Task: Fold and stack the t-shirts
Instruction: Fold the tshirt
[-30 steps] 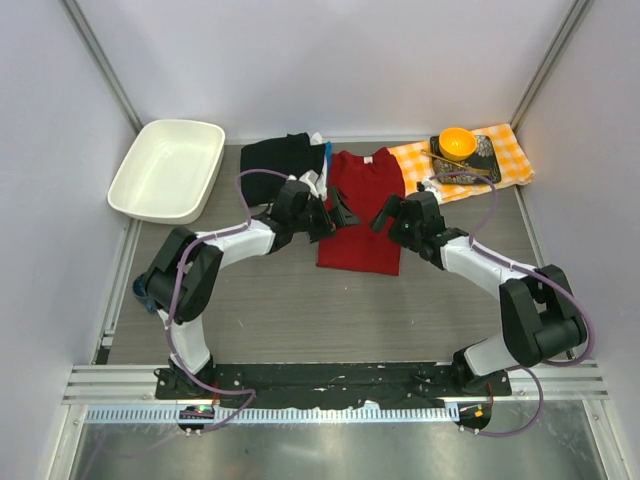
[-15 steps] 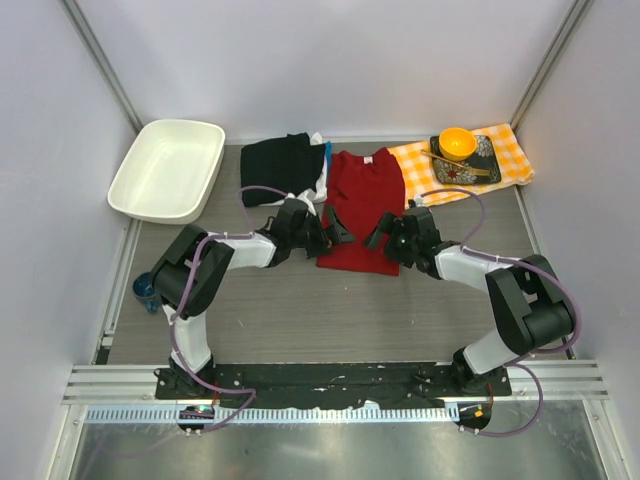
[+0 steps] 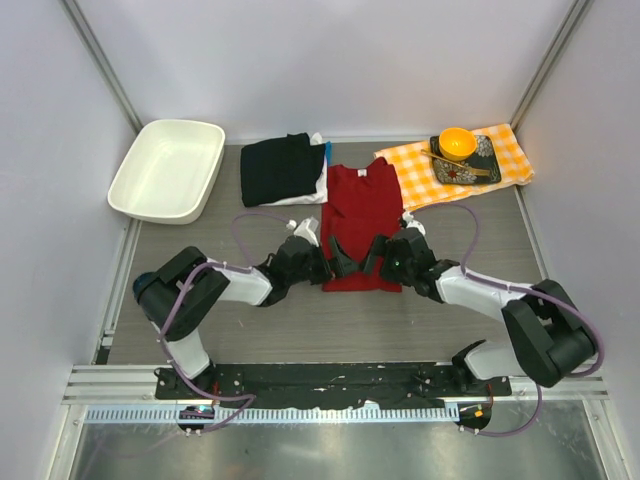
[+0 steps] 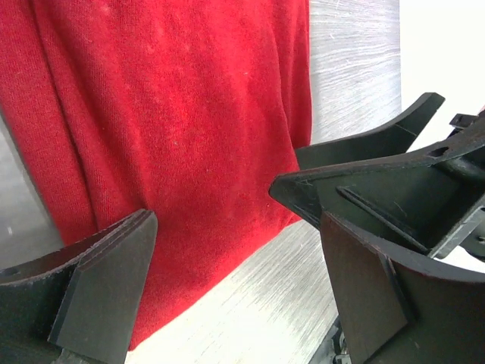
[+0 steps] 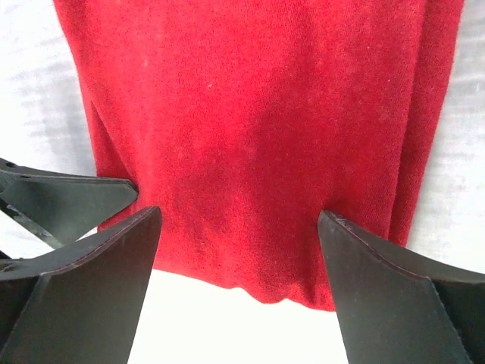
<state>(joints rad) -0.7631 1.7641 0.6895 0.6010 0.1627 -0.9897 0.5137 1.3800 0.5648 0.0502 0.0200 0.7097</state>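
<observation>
Sliding back toward their bases, both arms now sit at the near hem of the red t-shirt (image 3: 360,212). 1 s ago they flanked its middle, and 0.5 s ago they were approx. halfway down. The shirt itself also lies a bit nearer the arms than it did, w/ sides tucked in to a narrow strip, flat on the table (image 3: 260,330), collar at the far end.

Left gripper (image 3: 336,262) is at the hem's left corner and right gripper (image 3: 381,258) at the right corner. The wrist views show both w/ jaws spread wide and red cloth between them, nothing pinched yet: left gripper (image 4: 216,212) straddles the corner edge, right gripper (image 5: 239,220) spans most of the hem.

Meaning, IMO: the side folds are done, and next is prob. a hem pinch, then lifting it over toward the collar. The stack waits just beyond: black t-shirt (image 3: 280,168) folded on a white t-shirt (image 3: 314,192), touching the red one's far-left shoulder. Checked cloth (image 3: 500,152) lies far right, not part of the job.
</observation>
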